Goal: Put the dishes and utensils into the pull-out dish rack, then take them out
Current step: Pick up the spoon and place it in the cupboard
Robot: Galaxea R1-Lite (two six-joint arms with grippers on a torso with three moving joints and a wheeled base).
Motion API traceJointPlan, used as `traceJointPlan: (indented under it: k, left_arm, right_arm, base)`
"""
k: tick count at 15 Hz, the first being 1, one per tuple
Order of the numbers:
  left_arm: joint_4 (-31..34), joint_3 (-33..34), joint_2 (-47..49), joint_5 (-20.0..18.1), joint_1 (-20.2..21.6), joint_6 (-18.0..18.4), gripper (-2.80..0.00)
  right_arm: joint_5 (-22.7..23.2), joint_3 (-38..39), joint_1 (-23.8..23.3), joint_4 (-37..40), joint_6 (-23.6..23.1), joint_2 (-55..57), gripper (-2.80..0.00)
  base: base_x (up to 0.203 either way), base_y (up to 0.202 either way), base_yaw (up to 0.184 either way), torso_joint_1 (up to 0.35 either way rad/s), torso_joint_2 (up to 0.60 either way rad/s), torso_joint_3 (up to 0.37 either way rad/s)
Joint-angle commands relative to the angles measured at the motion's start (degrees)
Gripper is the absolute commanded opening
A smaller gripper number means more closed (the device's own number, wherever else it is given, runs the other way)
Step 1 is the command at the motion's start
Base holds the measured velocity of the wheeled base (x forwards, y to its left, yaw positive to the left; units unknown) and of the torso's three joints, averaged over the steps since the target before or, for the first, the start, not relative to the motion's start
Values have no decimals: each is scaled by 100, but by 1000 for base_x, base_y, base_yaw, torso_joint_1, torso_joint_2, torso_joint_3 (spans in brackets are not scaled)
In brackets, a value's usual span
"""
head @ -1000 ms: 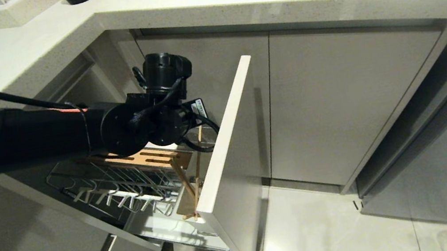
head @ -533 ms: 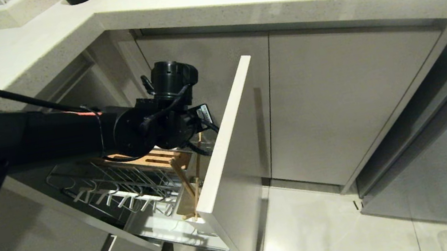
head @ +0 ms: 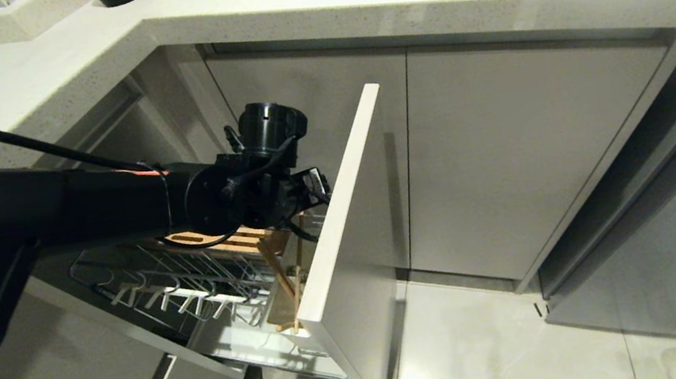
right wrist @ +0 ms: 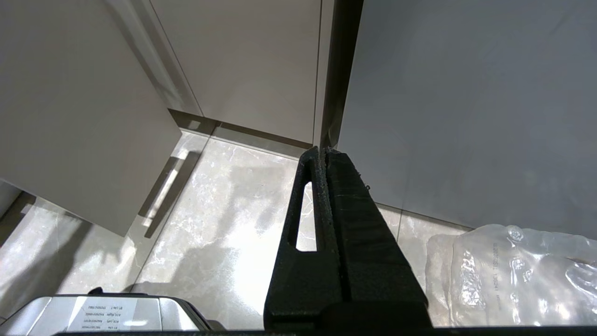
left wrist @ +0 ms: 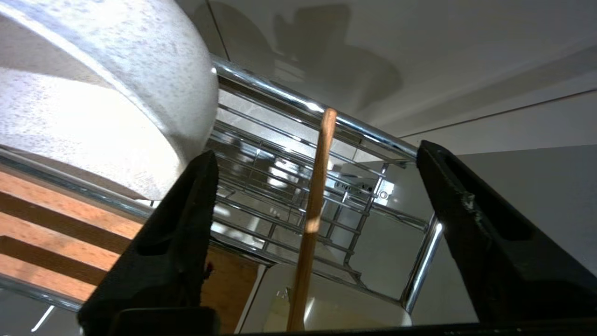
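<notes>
Left pincer (left wrist: 317,224) is gaping wide inside the pull-out dish rack (head: 191,287), one pale wooden chopstick (left wrist: 313,210) standing loose between its jaws, not yet grasped from the utensil cup; unloading looks underway, so next it needs gripping without knocking the cream bowl (left wrist: 102,98) beside it

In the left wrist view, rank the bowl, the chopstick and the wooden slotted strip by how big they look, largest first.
1. bowl, though it sits nearest the camera, which inflates it.
2. wooden slotted strip.
3. chopstick, long but thinnest.
</notes>
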Motion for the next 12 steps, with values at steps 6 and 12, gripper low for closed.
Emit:
traceJointPlan:
  k: [6,12]
  left_arm:
    - [5,-25,111,-220,37,187,0]
    - [5,-25,129,-250,54,201,0]
  right_arm:
    - [2,2,2,-1,-2,-4,-280]
    - [2,1,2,-1,-2,-4,-280]
  base:
    - [0,0,0,0,0,0]
    - [0,0,0,0,0,0]
